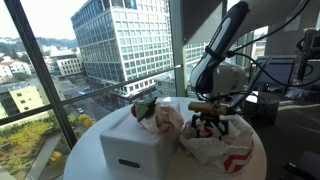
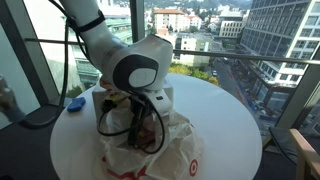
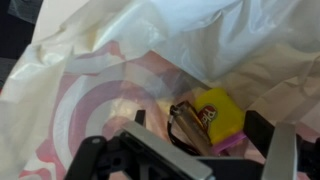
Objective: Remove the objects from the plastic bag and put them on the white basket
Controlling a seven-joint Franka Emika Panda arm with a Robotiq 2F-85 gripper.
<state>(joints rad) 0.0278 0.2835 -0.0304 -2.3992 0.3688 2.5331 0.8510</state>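
Note:
The white plastic bag (image 3: 120,60) with a red ring logo lies open on the round table; it shows in both exterior views (image 1: 222,148) (image 2: 150,152). Inside it I see a yellow tub with a pink lid, with a dark brown wrapped item (image 3: 184,126) beside it. My gripper (image 3: 199,126) is open, low over the bag's mouth, with one finger on each side of these items; it also shows in both exterior views (image 1: 208,126) (image 2: 136,124). The white basket (image 1: 130,148) stands next to the bag and has a pink and green object (image 1: 150,110) on top.
The round white table (image 1: 90,150) stands by tall windows. A small blue object (image 2: 75,103) lies near the table's edge. Cables hang round the arm (image 2: 140,70). Desks and equipment stand behind the table (image 1: 290,80).

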